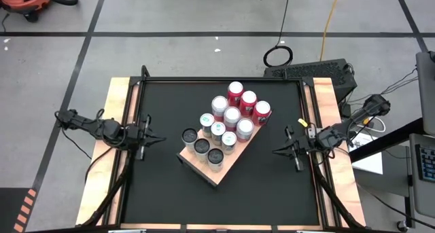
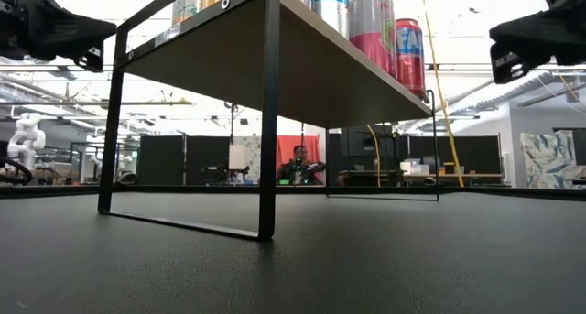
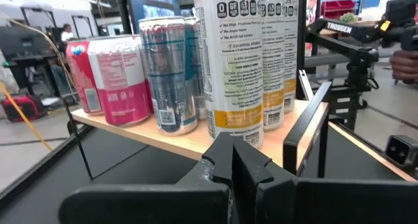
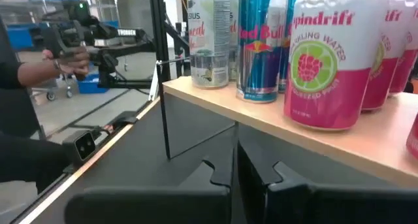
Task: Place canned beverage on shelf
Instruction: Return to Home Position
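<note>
Cans point(image 1: 228, 121) all stand on the shelf point(image 1: 198, 165), none off it; left gripper point(image 1: 158, 139) and right gripper point(image 1: 277, 150) flank it, fingers pinched together, empty.

Bright, washed-out ceiling light flooded the room behind the shelf point(image 2: 275, 67) in the low view, leaving its underside shaded and dark. From above, light fell evenly, with only soft shadows beside the shelf. The black tabletop point(image 2: 385, 259) beneath it carried a dull sheen.
</note>
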Motion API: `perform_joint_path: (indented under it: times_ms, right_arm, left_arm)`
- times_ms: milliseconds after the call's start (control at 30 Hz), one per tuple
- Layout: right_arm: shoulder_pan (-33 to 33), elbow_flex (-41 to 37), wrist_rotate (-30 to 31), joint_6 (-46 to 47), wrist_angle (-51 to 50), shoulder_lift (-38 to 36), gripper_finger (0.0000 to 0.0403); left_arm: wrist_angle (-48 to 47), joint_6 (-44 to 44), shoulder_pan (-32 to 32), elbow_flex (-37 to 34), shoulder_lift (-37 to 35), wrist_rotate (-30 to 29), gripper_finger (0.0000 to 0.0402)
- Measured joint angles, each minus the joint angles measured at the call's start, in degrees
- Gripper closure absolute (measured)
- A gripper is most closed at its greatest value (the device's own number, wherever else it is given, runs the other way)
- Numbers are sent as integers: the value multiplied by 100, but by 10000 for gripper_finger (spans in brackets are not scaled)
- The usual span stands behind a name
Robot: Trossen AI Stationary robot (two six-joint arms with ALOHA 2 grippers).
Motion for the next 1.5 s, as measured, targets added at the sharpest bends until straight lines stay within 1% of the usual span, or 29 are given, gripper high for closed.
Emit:
perform_joint_path:
  times_ms: [100, 167, 267, 400, 633, 867, 1000, 1067, 1167, 1300, 1500]
  right_arm:
    - [-2, -284, -7, 2, 345, -6, 403]
    - [-2, -444, -142, 7, 587, 2, 403]
    - [-2, -440, -289, 11, 467, -3, 403]
    - [0, -448, -299, -288, 480, -60, 403]
    - [-2, -455, -303, -705, 219, -246, 403]
    - [-2, -463, -327, -694, -476, -845, 403]
    - [-27, -466, -753, -905, -676, -1353, 403]
    - [-96, -466, -1002, -1042, -733, -1615, 403]
    - [-236, -470, -1062, -1187, -824, -1968, 403]
    - [-487, -470, -1336, -1212, -843, -1969, 403]
    - [-938, -470, -1349, -923, -1131, -1969, 403]
  left_arm:
    - [118, 92, 3, -101, 0, -97, 402]
    - [205, 96, 3, -175, 0, -178, 402]
    - [310, 66, 3, -339, 0, -280, 402]
    - [708, 36, 7, -542, 5, -204, 402]
    - [719, 71, 7, -551, -2, -214, 402]
    - [708, 44, 7, -553, -2, -206, 402]
    - [700, 39, 7, -555, -2, -201, 402]
    - [698, 39, 7, -555, -2, -194, 402]
    - [694, 48, 6, -555, 0, -182, 402]
    - [689, 42, 7, -557, 0, -179, 402]
    - [684, 42, 7, -560, 24, -175, 402]
